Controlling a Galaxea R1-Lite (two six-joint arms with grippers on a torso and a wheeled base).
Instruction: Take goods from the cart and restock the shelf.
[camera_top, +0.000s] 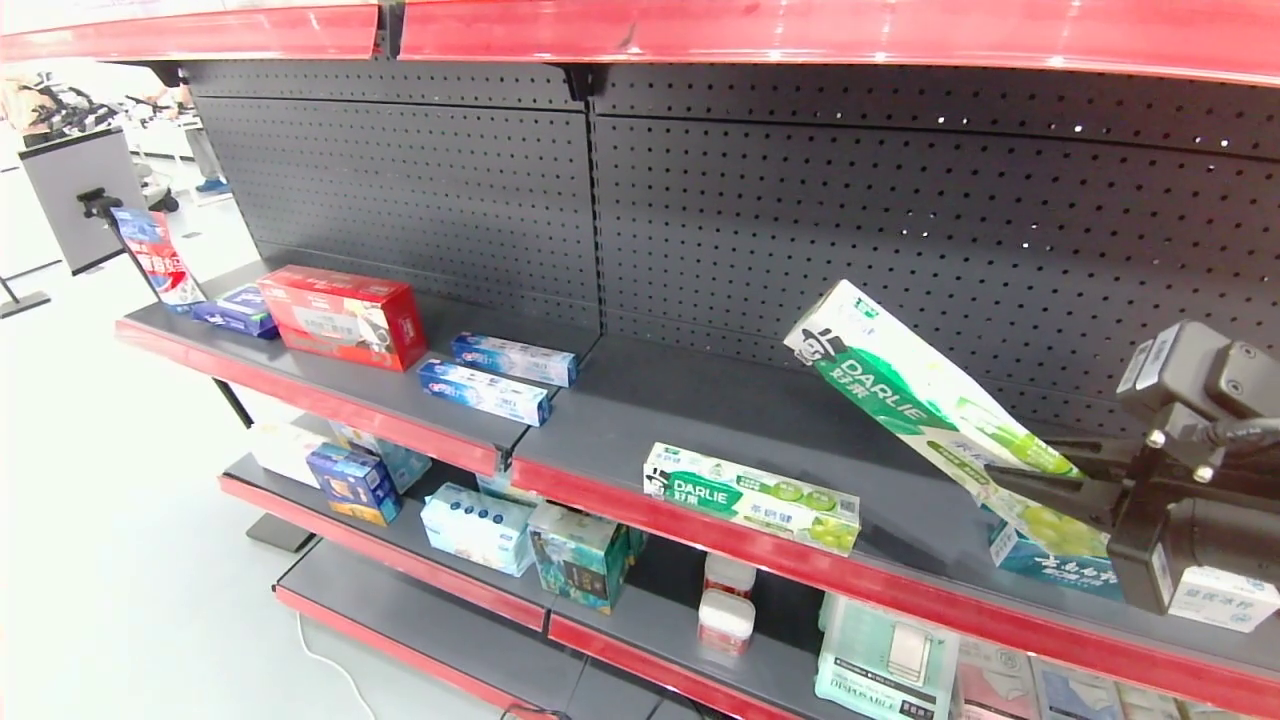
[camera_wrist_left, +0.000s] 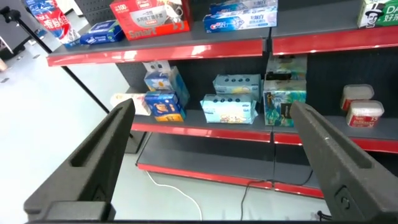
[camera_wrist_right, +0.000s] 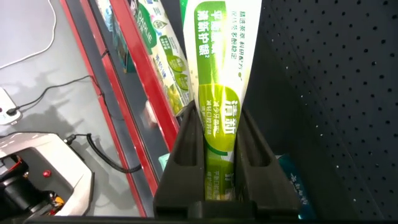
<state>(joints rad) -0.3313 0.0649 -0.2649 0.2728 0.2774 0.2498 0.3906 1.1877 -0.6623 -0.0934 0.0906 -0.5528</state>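
My right gripper squeezes one end of the green box, I think so the long part can go in first. The box hangs tilted over the shelf, near its twin lying flat. My left gripper is spread wide and holds nothing.
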